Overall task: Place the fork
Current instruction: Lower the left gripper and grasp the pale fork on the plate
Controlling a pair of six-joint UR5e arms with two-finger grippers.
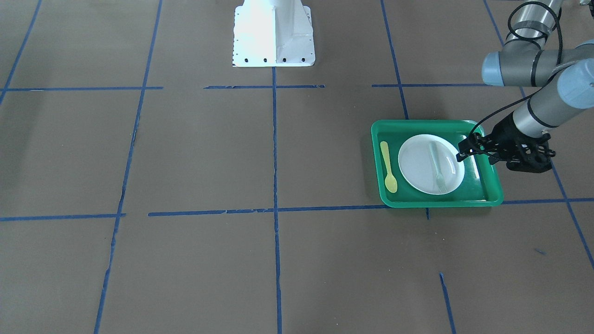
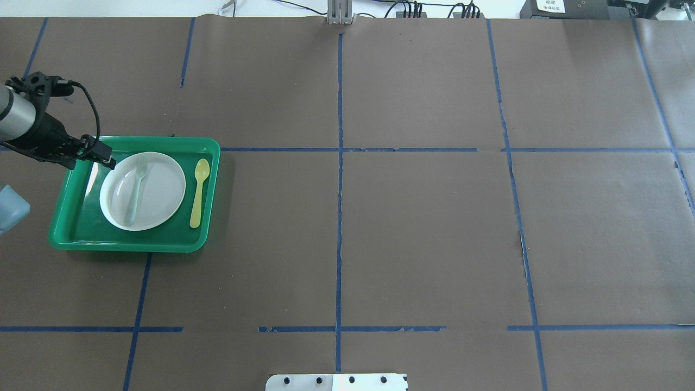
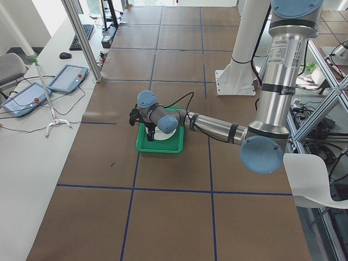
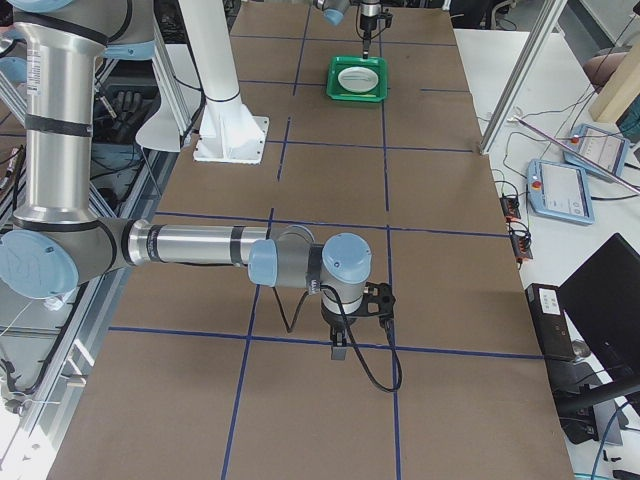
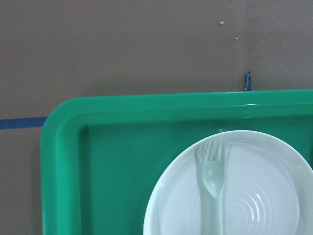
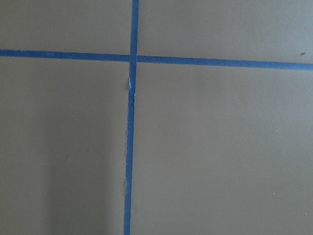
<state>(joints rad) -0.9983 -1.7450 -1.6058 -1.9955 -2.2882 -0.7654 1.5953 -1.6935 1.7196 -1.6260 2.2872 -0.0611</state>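
fork [image 2: 136, 190] lay on plate [image 2: 163, 196] in tray [image 2: 108, 244], spoon [image 2: 198, 193] alongside; couldn't tell if left jaws at tray edge or right jaws were apart

- We see a green tray [image 2: 125, 243] flat on the brown tabletop [image 2: 423, 233], with its far left corner by the left pincer [image 2: 107, 159].
- A white plate [image 2: 157, 190] sits in the tray, its rim just beside the pincer's tip.
- A yellow spoon [image 2: 198, 190] lies in the tray on the plate's far side from the pincer, apart from the plate.
- Blue tape lines [image 2: 339, 217] grid the tabletop around the pincer.
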